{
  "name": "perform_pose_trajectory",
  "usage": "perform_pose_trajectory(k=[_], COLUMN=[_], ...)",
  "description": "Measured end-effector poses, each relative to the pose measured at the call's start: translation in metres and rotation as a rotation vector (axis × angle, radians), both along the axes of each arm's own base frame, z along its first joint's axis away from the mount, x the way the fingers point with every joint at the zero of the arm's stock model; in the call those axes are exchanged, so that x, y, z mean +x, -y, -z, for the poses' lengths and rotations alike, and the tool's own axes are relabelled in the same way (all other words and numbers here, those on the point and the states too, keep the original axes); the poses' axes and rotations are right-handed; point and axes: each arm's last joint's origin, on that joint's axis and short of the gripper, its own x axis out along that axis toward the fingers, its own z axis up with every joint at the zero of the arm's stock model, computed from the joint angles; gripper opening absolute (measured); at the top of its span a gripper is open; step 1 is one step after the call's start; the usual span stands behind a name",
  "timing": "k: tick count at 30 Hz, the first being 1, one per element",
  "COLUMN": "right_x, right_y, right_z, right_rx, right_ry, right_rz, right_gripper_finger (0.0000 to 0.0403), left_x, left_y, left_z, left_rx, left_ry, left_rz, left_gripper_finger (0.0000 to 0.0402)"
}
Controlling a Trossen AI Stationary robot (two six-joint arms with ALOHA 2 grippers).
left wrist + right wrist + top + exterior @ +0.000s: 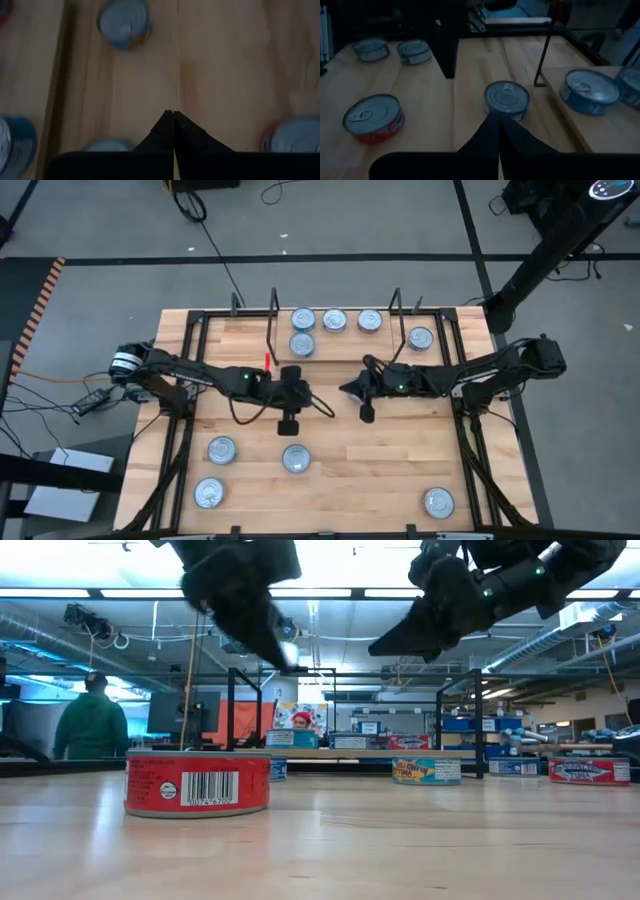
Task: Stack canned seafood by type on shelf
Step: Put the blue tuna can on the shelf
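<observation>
The shelf (350, 346) is a wooden board at the table's far side between two black wire uprights. Three tins stand in a row (334, 320) at its back, and another (302, 344) stands in front of the left one. Loose tins rest flat on the table, among them a red one (372, 117) and a blue one (507, 100). My left gripper (308, 392) (173, 114) hovers shut over the table's middle, slanting down. My right gripper (345, 389) (499, 116) faces it, shut, nearly level. Both hold nothing.
One tin (421, 337) stands right of the right upright (397, 315). More tins lie near the front: two at the left (222, 449) (209, 493), one in the middle (295, 458), one at the right (438, 501). A person (92, 725) stands in the room behind.
</observation>
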Motion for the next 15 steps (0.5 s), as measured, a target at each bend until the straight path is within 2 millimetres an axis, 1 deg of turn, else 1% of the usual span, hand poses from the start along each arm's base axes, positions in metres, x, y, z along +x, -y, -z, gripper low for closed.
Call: perform_pose_trajectory(k=[2,5,8,10,12,15], right_x=[0.002,0.003,0.004,0.004,0.004,0.005], right_y=[0.001,0.002,0.002,0.0,-0.001,-0.002], right_z=[-0.004,-0.006,-0.005,-0.005,-0.006,-0.01], right_rx=[-0.01,0.011,0.049,0.066,0.06,0.062], right_ry=[0.013,0.012,0.017,0.026,0.042,0.075], right_rz=[0.021,0.046,0.08,0.128,0.148,0.103], right_gripper_finger=[0.0004,0.0004,0.0005,0.0005,0.0005,0.0005], left_x=[-0.005,-0.008,-0.009,-0.009,-0.009,-0.006], left_y=[-0.002,-0.003,-0.006,-0.013,-0.02,-0.032], left_z=[0.004,0.006,0.012,0.02,0.022,0.027], left_rx=[-0.008,-0.049,-0.043,-0.012,0.012,0.025], left_ry=[-0.067,-0.108,-0.166,-0.22,-0.236,-0.252], left_rz=[-0.001,0.025,0.018,-0.023,-0.053,-0.045], left_gripper_finger=[0.0001,0.0001,0.0001,0.0001,0.0001,0.0001])
